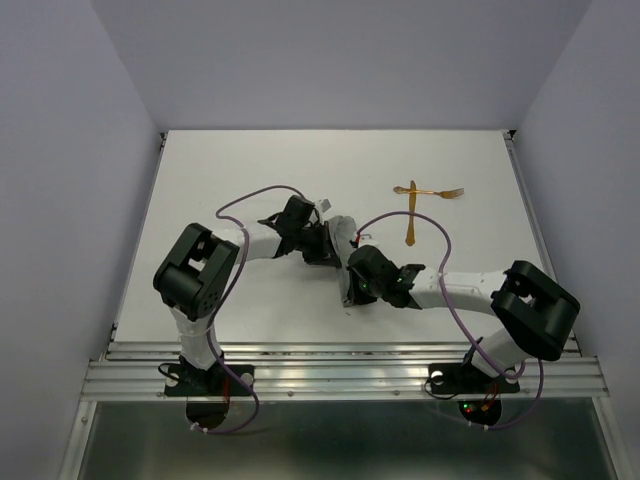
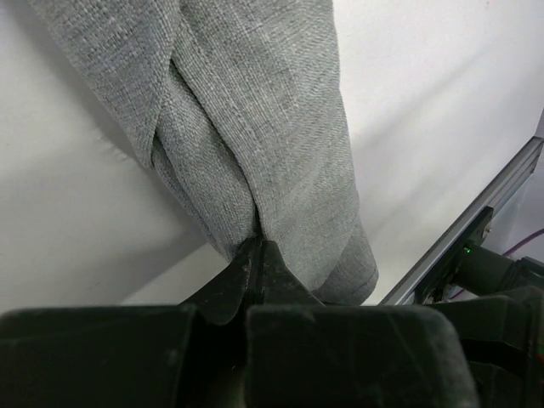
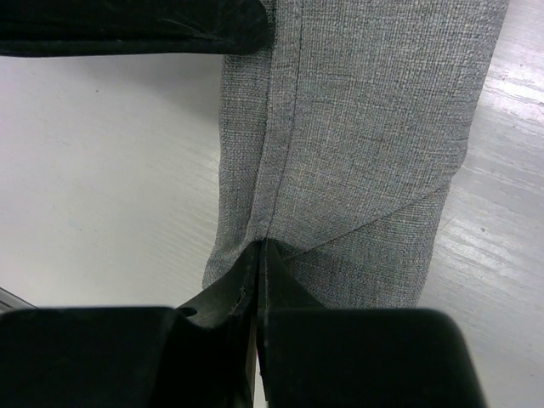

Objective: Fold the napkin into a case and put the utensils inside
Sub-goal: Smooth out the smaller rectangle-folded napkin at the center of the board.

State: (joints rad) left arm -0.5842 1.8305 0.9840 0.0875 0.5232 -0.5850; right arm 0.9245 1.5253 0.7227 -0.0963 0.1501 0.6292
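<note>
We see two arms of the same build. The left arm (image 1: pixel 255 243) and the right arm (image 1: pixel 460 292) have white tube sections joined by chunky black housings. A thin purple cable (image 1: pixel 262 190) loops along each. A green light (image 1: pixel 466 406) glows at the right base. The left claw (image 2: pixel 255 255) and the right claw (image 3: pixel 262 255) are matte black with wedge-shaped tips.

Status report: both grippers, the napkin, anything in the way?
Left gripper shut on napkin. Right gripper shut on napkin too. Utensils crossed at far right, outside the napkin, not in the way.
</note>
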